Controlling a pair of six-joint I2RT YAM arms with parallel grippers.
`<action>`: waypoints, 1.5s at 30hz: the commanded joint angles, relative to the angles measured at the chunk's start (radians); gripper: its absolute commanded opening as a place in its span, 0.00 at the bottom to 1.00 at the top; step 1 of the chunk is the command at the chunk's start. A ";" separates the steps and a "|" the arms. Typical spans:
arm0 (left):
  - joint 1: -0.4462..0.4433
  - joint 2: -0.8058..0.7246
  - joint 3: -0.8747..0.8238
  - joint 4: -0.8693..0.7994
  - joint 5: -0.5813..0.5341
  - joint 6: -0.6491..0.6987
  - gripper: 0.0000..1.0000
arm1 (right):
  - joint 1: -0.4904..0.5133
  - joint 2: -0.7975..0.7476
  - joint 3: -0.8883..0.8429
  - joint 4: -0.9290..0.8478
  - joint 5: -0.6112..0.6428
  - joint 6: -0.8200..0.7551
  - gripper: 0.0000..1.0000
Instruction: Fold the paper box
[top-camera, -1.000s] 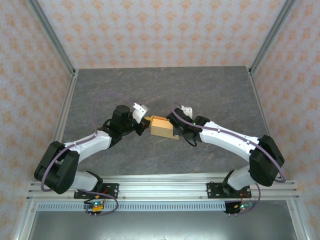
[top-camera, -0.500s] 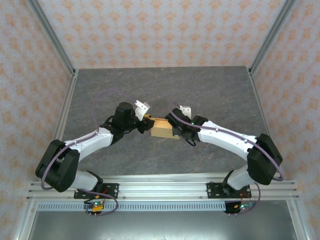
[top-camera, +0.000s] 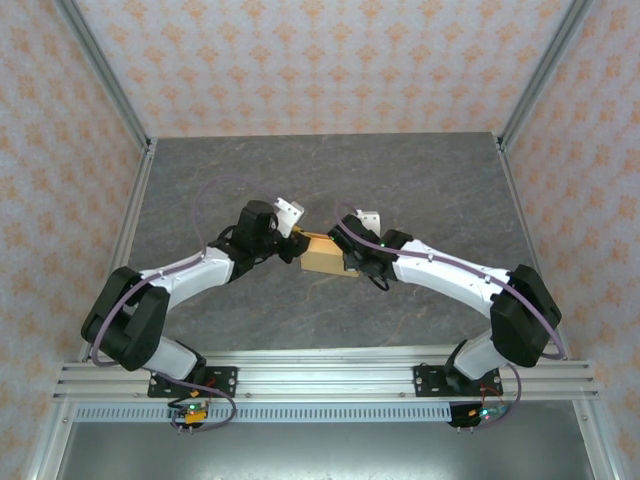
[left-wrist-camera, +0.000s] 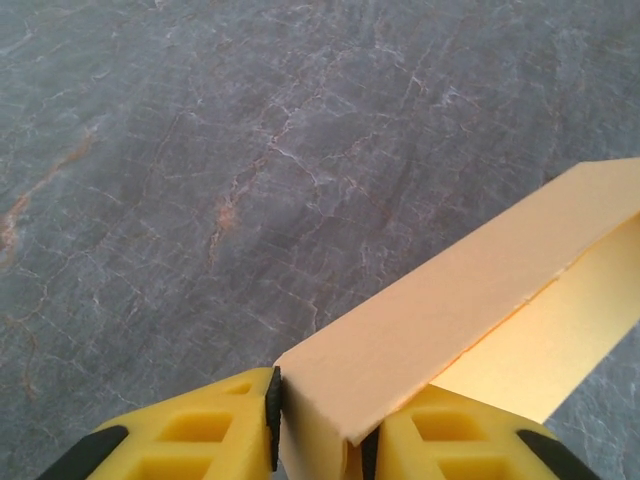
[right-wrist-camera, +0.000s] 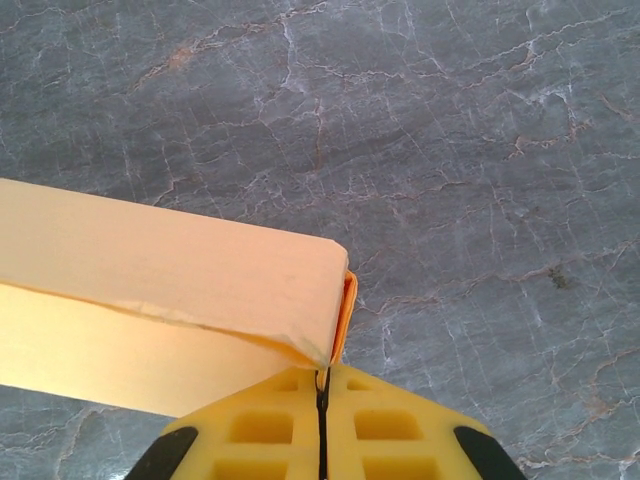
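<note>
The paper box (top-camera: 324, 255), a small rectangular box of thin light orange-tan cardboard, is near the middle of the dark grey stone-patterned table (top-camera: 420, 180), between the two arms. It is held at its two ends by the grippers. I cannot tell from above if its underside touches the table.

In the left wrist view the paper box (left-wrist-camera: 460, 310) goes away from the camera to the upper right. One long panel faces up, and under its long edge there is an open gap with an inner surface visible. The near corner of the box is between the two yellow fingers (left-wrist-camera: 195, 435) of the left gripper (left-wrist-camera: 320, 445). The jaws are partly closed on this corner, with the black pads against the cardboard on both sides.

In the right wrist view the paper box (right-wrist-camera: 170, 270) goes to the left. At its end a thin orange flap goes down into the right gripper (right-wrist-camera: 322, 385). The yellow fingers (right-wrist-camera: 265, 425) of this gripper are pressed together, with only a thin dark line between them, and they pinch this flap.

In the top view the left gripper (top-camera: 298, 243) is at the left end of the box and the right gripper (top-camera: 350, 262) is at the right end. Both white and black arms bend inward from their bases on the aluminium rail (top-camera: 320, 375) at the near edge.
</note>
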 joint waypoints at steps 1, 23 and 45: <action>-0.009 0.026 0.042 -0.056 -0.009 -0.009 0.13 | 0.008 -0.020 0.004 -0.013 0.031 0.009 0.09; -0.032 0.075 0.159 -0.205 -0.017 -0.178 0.00 | 0.030 0.046 0.055 -0.069 0.091 0.083 0.21; -0.063 -0.033 0.079 -0.110 -0.089 -0.230 0.00 | 0.032 0.023 -0.020 -0.003 0.066 0.225 0.32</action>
